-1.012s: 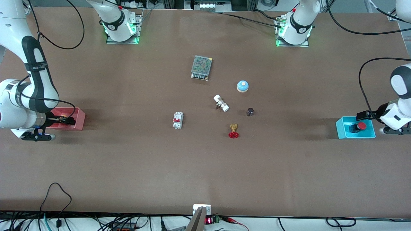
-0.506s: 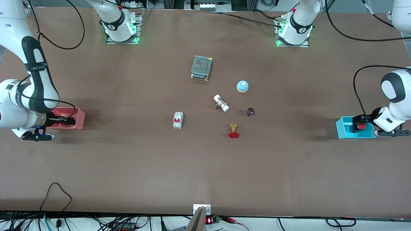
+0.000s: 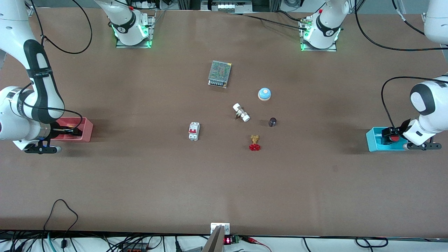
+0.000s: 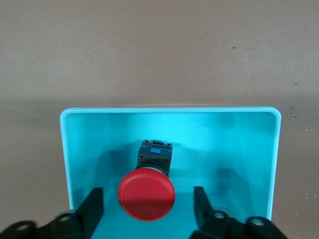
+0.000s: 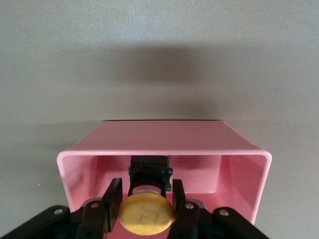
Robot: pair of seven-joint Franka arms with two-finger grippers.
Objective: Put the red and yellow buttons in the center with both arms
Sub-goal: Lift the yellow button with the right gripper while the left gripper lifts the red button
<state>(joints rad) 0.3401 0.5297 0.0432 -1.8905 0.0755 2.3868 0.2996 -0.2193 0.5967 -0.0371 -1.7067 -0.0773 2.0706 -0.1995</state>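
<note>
The red button (image 3: 394, 138) stands upright in a cyan bin (image 3: 372, 141) at the left arm's end of the table. My left gripper (image 3: 388, 135) is down in the bin, open, with one finger on each side of the red cap (image 4: 146, 194) and a gap on both sides. The yellow button (image 5: 146, 214) lies in a pink bin (image 3: 87, 127) at the right arm's end. My right gripper (image 3: 73, 132) is closing on it, fingers (image 5: 115, 191) against the cap. The brown center (image 3: 224, 157) holds small parts.
Near the center lie a mesh power supply (image 3: 219, 74), a blue dome bell (image 3: 264, 93), a white-and-silver fitting (image 3: 241, 112), a dark knob (image 3: 272, 121), a brass valve with a red handwheel (image 3: 254, 142) and a white circuit breaker (image 3: 194, 131).
My left gripper has moved down and inward over the cyan bin until its fingers straddle the red button. The right arm has stayed still at the pink bin.
</note>
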